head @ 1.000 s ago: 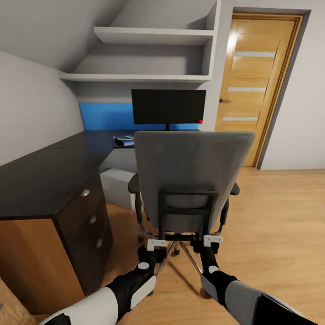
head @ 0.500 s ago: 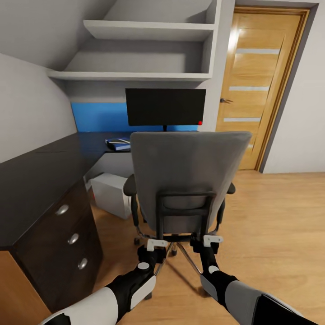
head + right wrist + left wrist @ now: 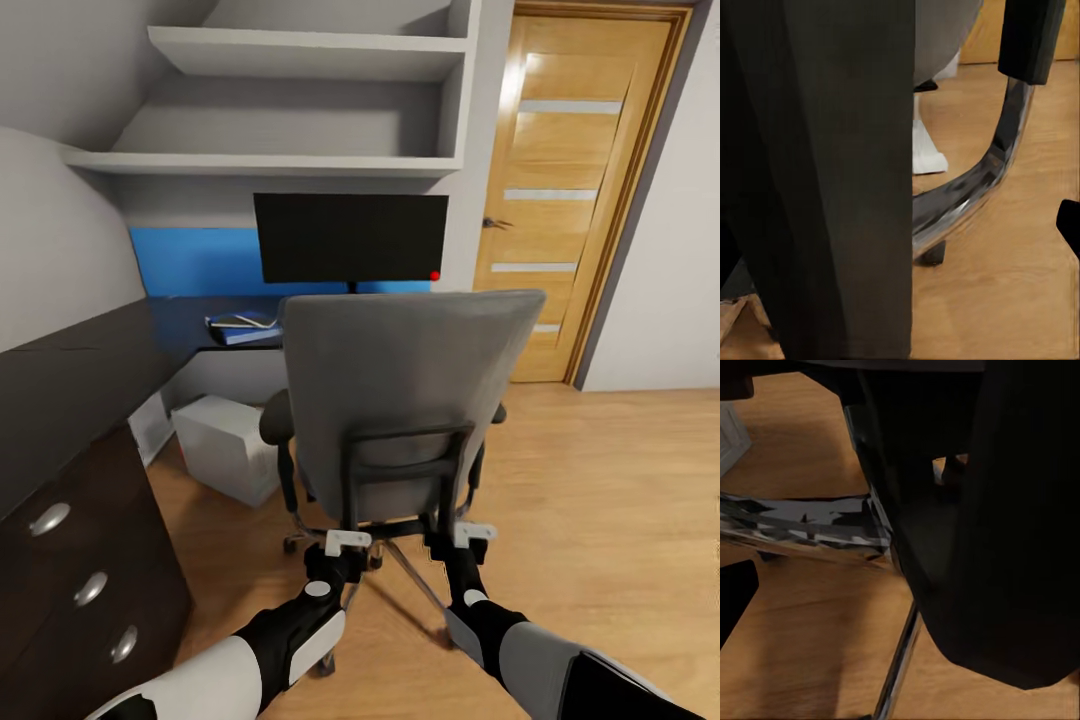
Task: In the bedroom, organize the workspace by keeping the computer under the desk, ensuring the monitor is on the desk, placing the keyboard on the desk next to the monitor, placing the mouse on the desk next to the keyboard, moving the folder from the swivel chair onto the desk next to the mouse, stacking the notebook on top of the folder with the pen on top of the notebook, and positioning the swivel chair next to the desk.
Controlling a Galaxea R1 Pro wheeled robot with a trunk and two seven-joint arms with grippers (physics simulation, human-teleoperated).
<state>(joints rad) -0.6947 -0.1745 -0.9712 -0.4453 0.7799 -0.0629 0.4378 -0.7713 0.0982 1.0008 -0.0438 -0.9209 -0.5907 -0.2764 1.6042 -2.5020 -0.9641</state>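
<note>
We saw both claws low at the back of the swivel chair (image 3: 410,400). The left claw (image 3: 347,543) and the right claw (image 3: 468,535) sat against the black frame beneath the grey backrest, one at each lower corner. Whether either was clamped on the frame or merely pressed to it, we could not tell; the fingers were hidden. The left wrist view gave us dark chair structure close up and a chrome leg (image 3: 810,521) over wood floor (image 3: 802,660). The right wrist view gave a dark upright and a curved chrome support (image 3: 982,172).

To the left stood the glossy black surface (image 3: 70,370), its drawers with round silver knobs (image 3: 48,518). Beyond the chair's left armrest, the light grey computer (image 3: 225,445) sat on the floor under the surface. Farther back, the blue folder (image 3: 245,330) lay on the surface with something dark on top. The monitor (image 3: 350,238) stood behind the chair, against a blue panel (image 3: 195,262). A wooden door (image 3: 560,200) stood at right.
</note>
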